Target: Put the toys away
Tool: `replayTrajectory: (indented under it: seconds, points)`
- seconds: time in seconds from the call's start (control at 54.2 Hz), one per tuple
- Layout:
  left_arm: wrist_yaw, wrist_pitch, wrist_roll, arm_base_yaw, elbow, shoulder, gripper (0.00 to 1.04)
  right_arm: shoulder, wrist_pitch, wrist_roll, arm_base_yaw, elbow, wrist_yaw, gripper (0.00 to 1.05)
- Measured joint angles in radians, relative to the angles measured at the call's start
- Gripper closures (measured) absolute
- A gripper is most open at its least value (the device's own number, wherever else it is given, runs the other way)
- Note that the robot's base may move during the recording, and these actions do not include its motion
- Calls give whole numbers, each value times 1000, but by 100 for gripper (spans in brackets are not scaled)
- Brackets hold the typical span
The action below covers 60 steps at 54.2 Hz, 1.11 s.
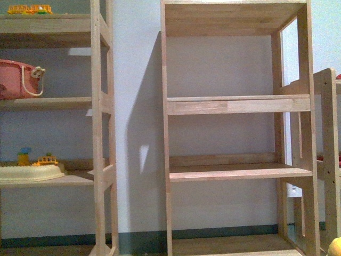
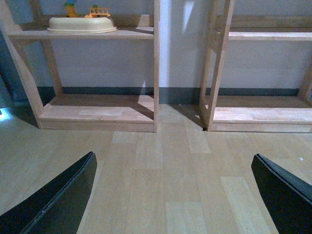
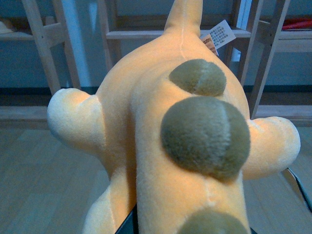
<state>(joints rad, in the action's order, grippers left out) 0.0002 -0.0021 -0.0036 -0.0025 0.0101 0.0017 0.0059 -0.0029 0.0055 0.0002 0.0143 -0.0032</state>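
The orange-yellow plush animal (image 3: 146, 141) fills the right wrist view, with round brownish spots down its back, rounded limbs and a white tag near its far end. My right gripper (image 3: 190, 229) is shut on it, its fingers almost wholly hidden under the plush. A small patch of the plush (image 1: 334, 248) shows at the lower right corner of the front view. My left gripper (image 2: 173, 195) is open and empty, its black fingers (image 2: 58, 200) wide apart above the wooden floor. Neither arm shows in the front view.
A wooden shelf unit (image 1: 237, 104) with bare boards stands ahead, another (image 1: 101, 101) to its left. That one holds a pink tub with a white cord (image 1: 18, 79) and a pale-yellow tray with small coloured pieces (image 1: 32, 170). The tray also shows in the left wrist view (image 2: 82, 24).
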Motion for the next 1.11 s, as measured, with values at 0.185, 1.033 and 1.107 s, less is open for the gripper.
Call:
replayTrajectory:
  seconds: [0.185,1.033,1.107]
  points:
    - [1,0,0,0,0,0,6,0,0,0,0,0,0,97]
    - [-2,0,0,1,0,0,6,0,0,0,1,0,3,97]
    - [0,0,0,2,0,-1,6,0,0,0,1,0,3,97]
